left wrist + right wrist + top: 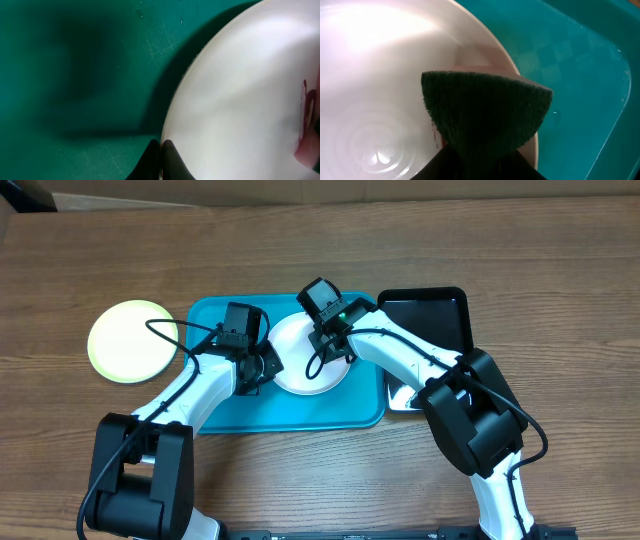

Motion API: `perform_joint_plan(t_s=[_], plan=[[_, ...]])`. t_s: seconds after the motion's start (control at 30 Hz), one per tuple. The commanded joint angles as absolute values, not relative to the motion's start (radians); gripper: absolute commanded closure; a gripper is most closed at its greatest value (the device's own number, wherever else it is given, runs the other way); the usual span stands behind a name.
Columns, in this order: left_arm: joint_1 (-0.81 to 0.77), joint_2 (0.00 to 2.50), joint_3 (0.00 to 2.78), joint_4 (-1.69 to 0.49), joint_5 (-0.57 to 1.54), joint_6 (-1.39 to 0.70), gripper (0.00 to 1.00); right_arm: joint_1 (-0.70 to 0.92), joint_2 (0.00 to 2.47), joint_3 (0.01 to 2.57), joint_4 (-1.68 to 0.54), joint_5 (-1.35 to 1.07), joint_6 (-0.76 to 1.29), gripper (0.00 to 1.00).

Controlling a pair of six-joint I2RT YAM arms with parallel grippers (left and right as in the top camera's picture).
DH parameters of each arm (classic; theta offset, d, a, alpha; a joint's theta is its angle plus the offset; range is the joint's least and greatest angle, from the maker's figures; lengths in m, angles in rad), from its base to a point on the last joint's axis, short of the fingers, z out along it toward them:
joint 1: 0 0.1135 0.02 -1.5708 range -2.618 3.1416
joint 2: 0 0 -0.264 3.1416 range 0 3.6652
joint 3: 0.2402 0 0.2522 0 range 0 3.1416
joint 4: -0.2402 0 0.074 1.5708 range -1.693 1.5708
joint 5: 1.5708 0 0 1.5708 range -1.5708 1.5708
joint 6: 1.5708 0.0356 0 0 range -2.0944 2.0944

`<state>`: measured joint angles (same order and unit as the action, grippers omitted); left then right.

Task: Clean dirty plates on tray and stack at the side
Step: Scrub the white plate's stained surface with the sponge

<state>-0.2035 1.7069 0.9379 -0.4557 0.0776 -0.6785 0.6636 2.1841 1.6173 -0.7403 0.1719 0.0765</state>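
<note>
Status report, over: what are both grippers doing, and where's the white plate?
Left gripper pinching white plate rim. Right gripper holds sponge over it, plate on tray. Reddish smudge showing. Yellow-green plate sits aside on table.

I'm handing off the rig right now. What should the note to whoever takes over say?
Left gripper: shut, pinching the rim of the white plate, which lies on the tray.
Right gripper: holds the sponge on that plate.
Yellow-green plate: on the table, left of the tray.
Blue plate: not in view.
Done: apparently the yellow-green plate.
Left: a red smear is on the white plate. Finish wiping, stack it on the yellow-green one, then find the blue plate.
</note>
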Motion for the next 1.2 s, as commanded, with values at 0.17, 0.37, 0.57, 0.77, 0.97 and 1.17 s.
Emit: perform_joint_plan(t_s=[0.17,0.37,0.57,0.77,0.97,1.17], plan=[[-0.213,1.728,0.95,-0.463,0.063,-0.676,0.96,0.665,2.185,1.621,-0.746,0.183,0.078,0.73],[-0.213,1.728,0.95,-0.463,0.062,-0.676,0.96,0.665,2.185,1.621,-0.76,0.183,0.079,0.86],[-0.213,1.728,0.95,-0.464,0.059,-0.676,0.96,0.665,2.19,1.614,-0.74,0.181,0.078,0.96],[-0.213,1.728,0.95,-0.464,0.059,-0.676,0.96,0.665,2.224,1.597,-0.71,0.109,0.081,0.96],[-0.213,1.728,0.95,-0.463,0.056,-0.677,0.96,0.665,2.25,1.591,-0.712,-0.067,0.081,0.96],[-0.213,1.728,0.95,-0.463,0.055,-0.677,0.96,0.667,2.25,1.59,-0.718,-0.25,0.081,0.96]])
